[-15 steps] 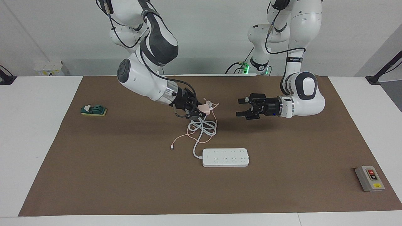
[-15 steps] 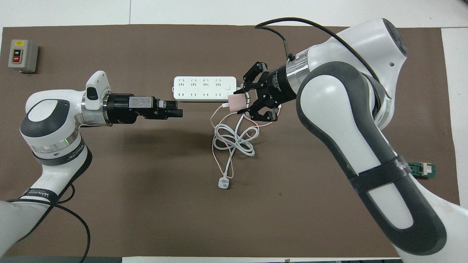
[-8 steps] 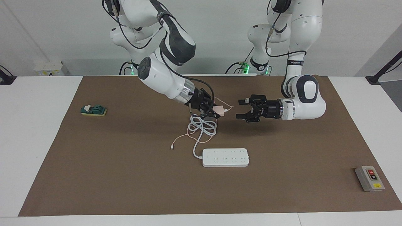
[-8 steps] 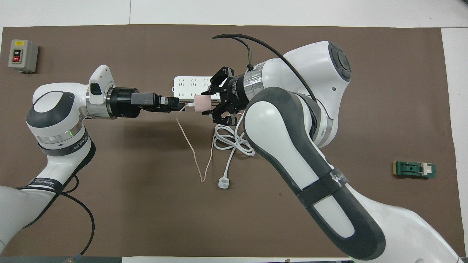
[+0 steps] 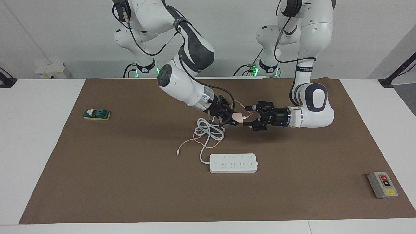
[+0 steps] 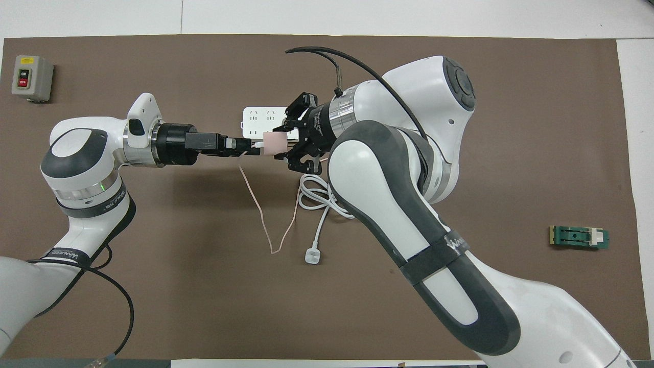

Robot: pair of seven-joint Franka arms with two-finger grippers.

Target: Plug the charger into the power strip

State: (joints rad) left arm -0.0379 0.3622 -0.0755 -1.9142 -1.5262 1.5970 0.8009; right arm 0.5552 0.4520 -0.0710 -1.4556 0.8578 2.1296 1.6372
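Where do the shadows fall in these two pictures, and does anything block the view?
Facing view: soft shadow lies on the brown mat under both arms; power strip fully visible, evenly lit. Overhead view: the right arm's bulk hides much of the power strip; the charger shows clearly; no strong glare.

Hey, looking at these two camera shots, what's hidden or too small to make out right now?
- Long white power strip: overhead view, most of it covered by the right gripper and arm.
- Small pale-pink charger: prongs not visible in either view; whether the left gripper touches it is unclear.
- Grey button box: labels too small, facing view.
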